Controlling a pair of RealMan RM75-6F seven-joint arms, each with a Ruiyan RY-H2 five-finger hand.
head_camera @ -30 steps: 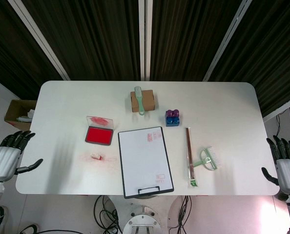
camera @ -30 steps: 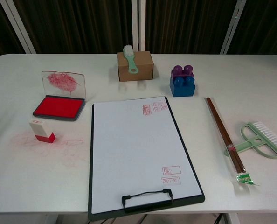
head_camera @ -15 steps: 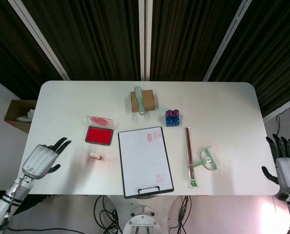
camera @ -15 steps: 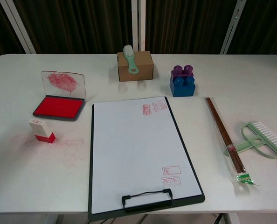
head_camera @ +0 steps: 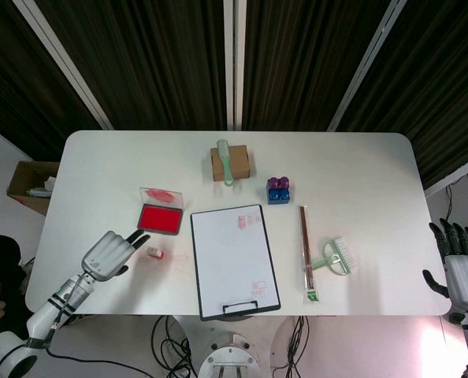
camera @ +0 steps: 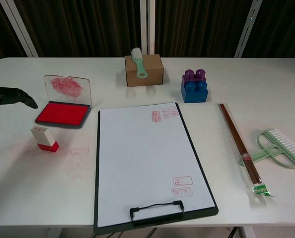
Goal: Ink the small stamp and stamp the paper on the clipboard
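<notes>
**Reach for the stamp, grasp not yet made**

Fingers [head_camera: 133, 239] of the left robot hand [head_camera: 108, 256] are spread wide and hold nothing. In the head view the fingertips point toward the stamp [head_camera: 155, 252], just short of it, over a patch of bench [head_camera: 360, 173] smeared with red ink. The chest view catches only dark fingertips at the left edge, near the ink pad [camera: 63, 114] but apart from it. The right robot hand [head_camera: 462, 268] hangs off the right end of the bench, fingers apart, empty, and well away from everything.

The stamp stands upright on the bench, white above and red below, just in front of the ink pad and beside the clipboard [head_camera: 235, 261]. The pad is open, its clear lid tilted up behind the red cushion. The paper [camera: 145, 158] on the clipboard already carries several red marks near its top and bottom corners.

The step in hand looks like the approach to pick up the stamp; inking and stamping are not yet done. The next move calls for closing the fingers around the small upright body without tipping it, then lifting it across to the red cushion, clear of the raised lid.
</notes>
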